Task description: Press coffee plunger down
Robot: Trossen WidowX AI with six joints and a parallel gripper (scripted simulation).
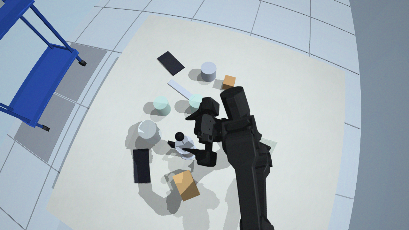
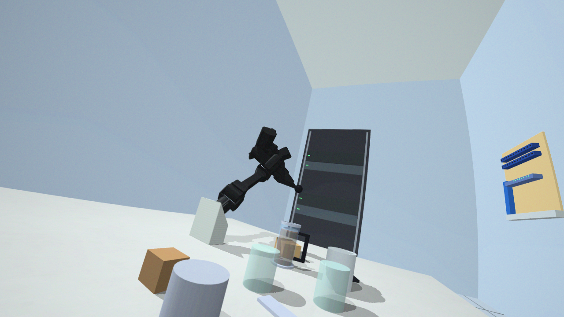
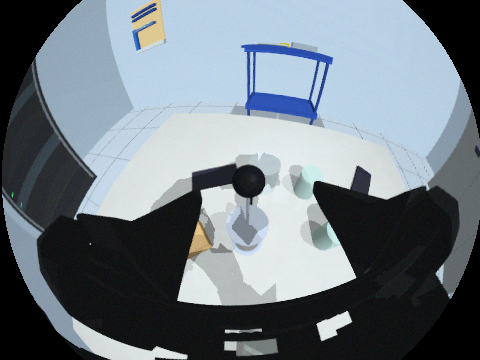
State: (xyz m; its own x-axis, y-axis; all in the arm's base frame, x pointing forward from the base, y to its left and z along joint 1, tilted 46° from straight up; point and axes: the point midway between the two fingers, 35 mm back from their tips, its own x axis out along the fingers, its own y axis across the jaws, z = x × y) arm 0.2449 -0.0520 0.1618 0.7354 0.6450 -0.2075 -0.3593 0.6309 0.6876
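Note:
The coffee press (image 1: pixel 188 153) (image 2: pixel 285 252) (image 3: pixel 247 225) stands upright, with a see-through body, brown contents and a pale lid. Its black handle (image 2: pixel 306 248) is on the side toward the clear cylinder. The black plunger knob (image 1: pixel 179 136) (image 2: pixel 298 188) (image 3: pixel 248 181) is high above the lid on a thin rod, so the plunger is up. My gripper (image 1: pixel 184 133) (image 3: pixel 259 191) is open and empty, tilted downward. In the wrist view the knob shows between the fingertips, near the middle. In the exterior view the near finger ends beside the knob; contact cannot be told.
A clear cylinder (image 1: pixel 147 129) (image 2: pixel 343 254) and two mint cylinders (image 1: pixel 161 103) (image 1: pixel 195 100) stand near the press. An orange box (image 1: pixel 185 185) and a dark slab (image 1: pixel 141 165) lie on its other side. A lavender cylinder (image 1: pixel 208 71) and an orange cube (image 1: pixel 229 80) are farther off.

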